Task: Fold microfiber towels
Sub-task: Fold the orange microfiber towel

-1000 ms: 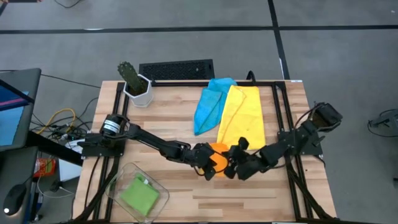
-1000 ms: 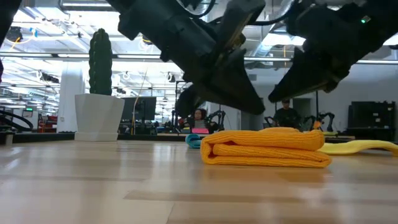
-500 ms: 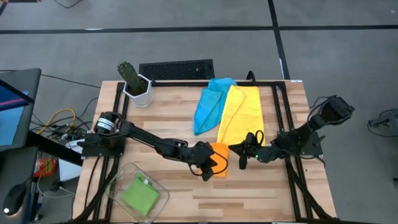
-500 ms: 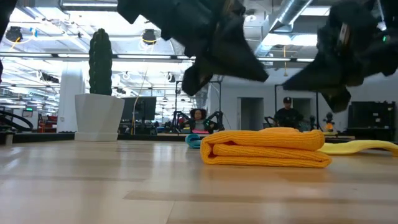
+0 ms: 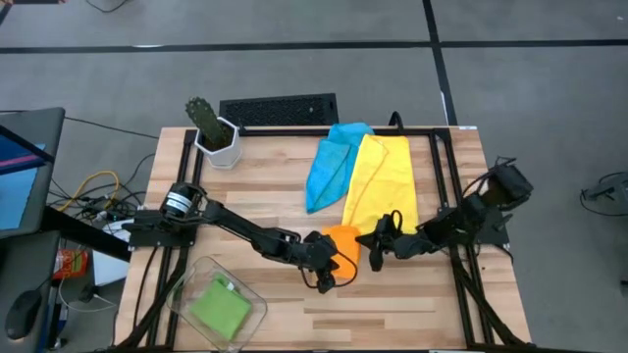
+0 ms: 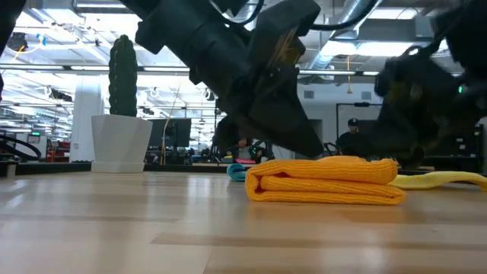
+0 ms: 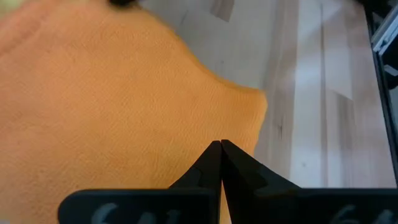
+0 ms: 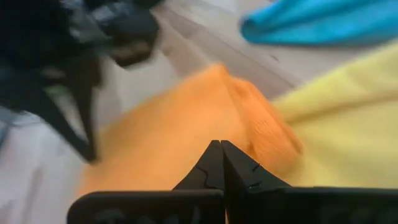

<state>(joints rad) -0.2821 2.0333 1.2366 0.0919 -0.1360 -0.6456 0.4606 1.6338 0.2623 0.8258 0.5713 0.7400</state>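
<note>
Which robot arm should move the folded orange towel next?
Probably the left. The left gripper, fingers shut, sits right over the orange towel on its clear-box side, where the green towel lies. The right gripper, also shut, hangs beside the yellow towel.

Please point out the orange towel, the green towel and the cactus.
orange towel (image 6: 323,181): low view, front folded edge.
green towel (image 5: 218,304): high view, middle of the cloth.
cactus (image 5: 204,117): high view, top of the green stem.
</note>
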